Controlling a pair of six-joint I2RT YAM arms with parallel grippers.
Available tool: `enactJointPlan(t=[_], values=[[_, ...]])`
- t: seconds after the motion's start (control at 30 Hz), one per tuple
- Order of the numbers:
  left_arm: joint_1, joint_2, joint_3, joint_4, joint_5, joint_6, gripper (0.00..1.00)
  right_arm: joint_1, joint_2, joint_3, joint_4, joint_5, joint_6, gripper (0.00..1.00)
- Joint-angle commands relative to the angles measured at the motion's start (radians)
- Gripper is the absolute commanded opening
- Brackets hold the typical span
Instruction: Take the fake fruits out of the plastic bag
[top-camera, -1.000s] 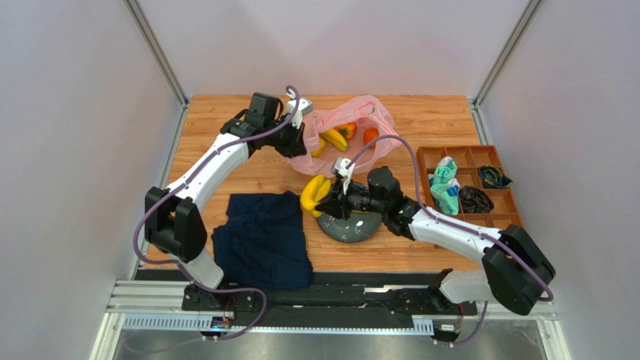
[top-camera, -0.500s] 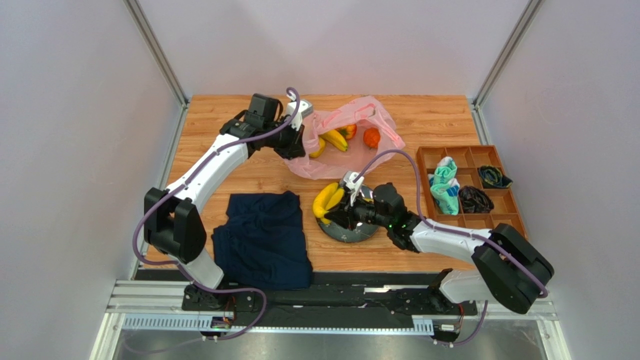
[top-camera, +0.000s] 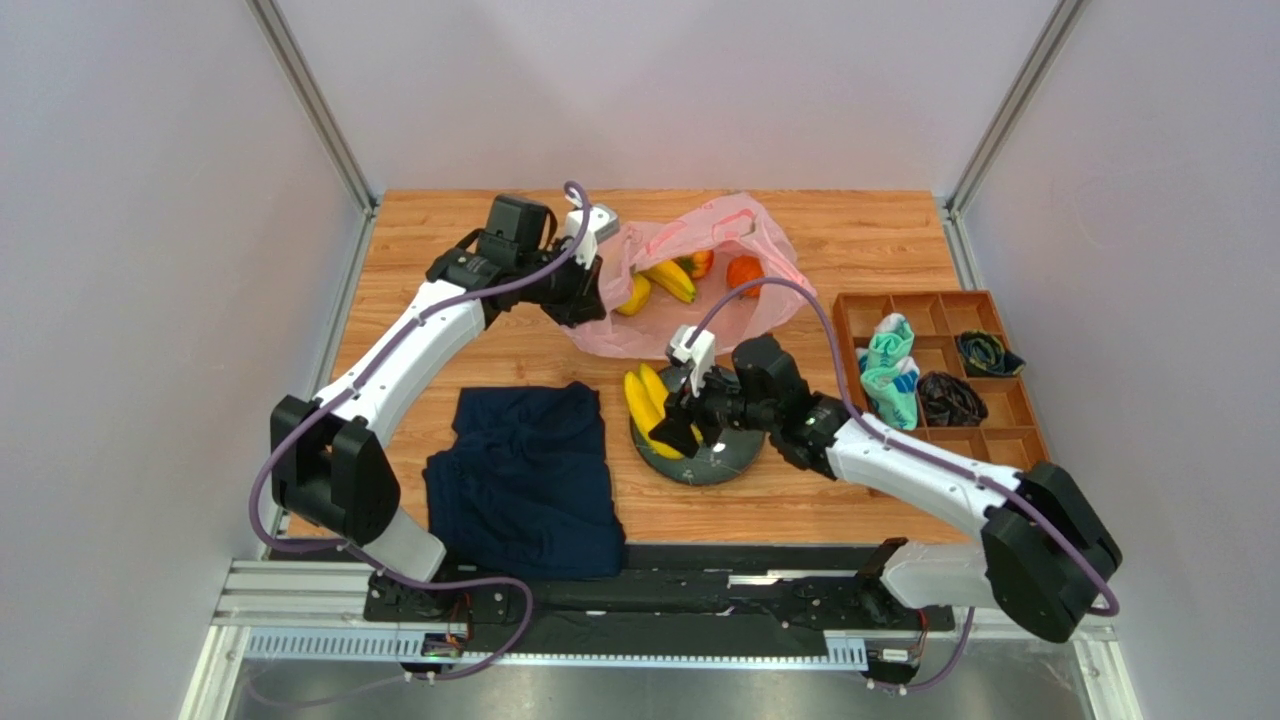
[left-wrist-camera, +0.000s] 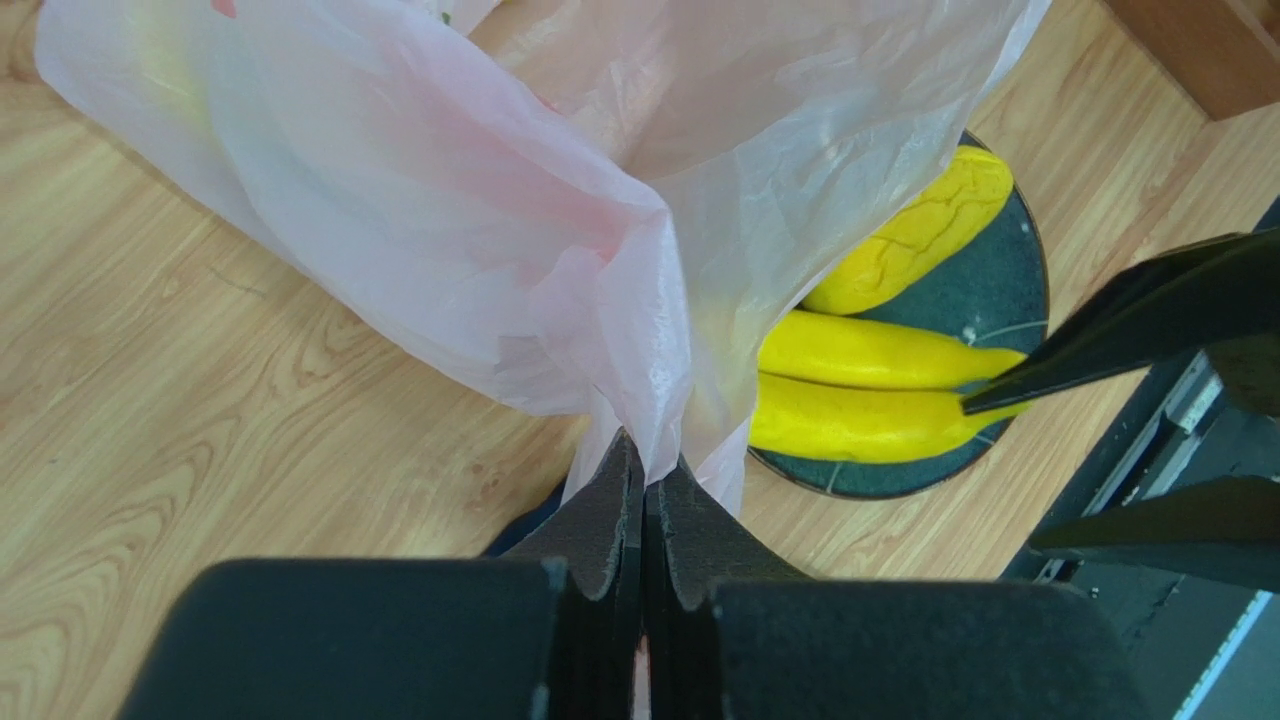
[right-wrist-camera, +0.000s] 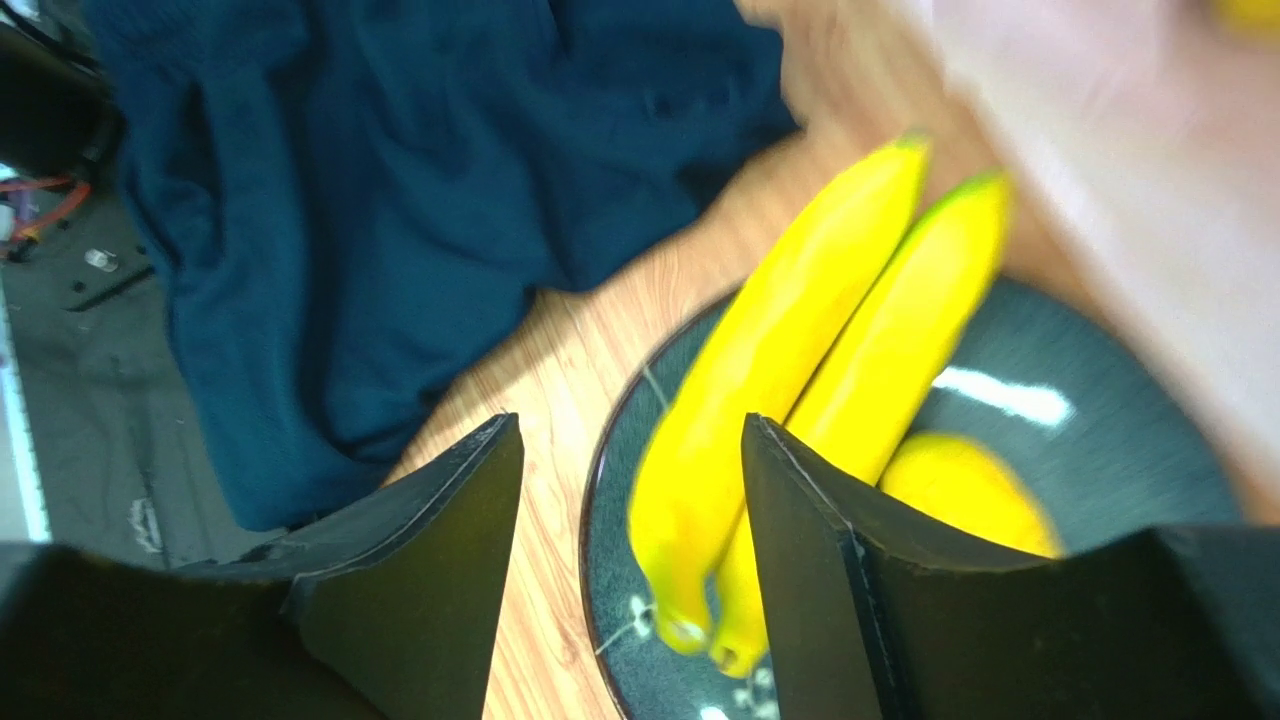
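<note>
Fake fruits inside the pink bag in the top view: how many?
4 show: a yellow piece at the left, a banana beside it, a red-green round fruit, an orange-red round fruit at the right. Folds of the bag may hide more.

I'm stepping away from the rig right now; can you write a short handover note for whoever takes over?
Left tool: shut, pinching the translucent pink plastic bag.
Right tool: open, over the dark grey round plate.
Done: yellow plastic banana bunch and a bumpy yellow piece lie on the plate.
Left: inside the bag, a yellow banana-shaped piece, a red-green round fruit and an orange-red round fruit.
</note>
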Motion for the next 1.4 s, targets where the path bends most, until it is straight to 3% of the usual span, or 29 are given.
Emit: enactJointPlan(t=[0.0, 0.2, 0.3, 0.5, 0.77, 1.2, 1.37], values=[[0.003, -0.063, 0.060, 0.035, 0.000, 0.042, 0.00, 0.022, -0.067, 0.173, -0.261, -0.038, -0.138, 0.62], [0.007, -0.118, 0.023, 0.046, 0.005, 0.036, 0.00, 0.165, 0.069, 0.355, -0.446, 0.150, -0.326, 0.62], [0.012, -0.140, 0.014, 0.034, 0.003, 0.037, 0.00, 0.180, 0.162, 0.432, -0.547, 0.242, -0.412, 0.62], [0.015, -0.158, 0.020, 0.027, 0.002, 0.020, 0.00, 0.202, 0.190, 0.438, -0.634, 0.342, -0.763, 0.62], [0.015, -0.181, 0.008, 0.037, -0.001, 0.023, 0.00, 0.290, 0.261, 0.487, -0.863, 0.449, -0.946, 0.61], [0.016, -0.220, -0.012, 0.060, 0.013, 0.004, 0.00, 0.352, 0.314, 0.406, -0.762, 0.647, -1.065, 0.59], [0.016, -0.224, -0.014, 0.061, 0.017, 0.002, 0.00, 0.350, 0.387, 0.432, -0.753, 0.669, -1.054, 0.50]])
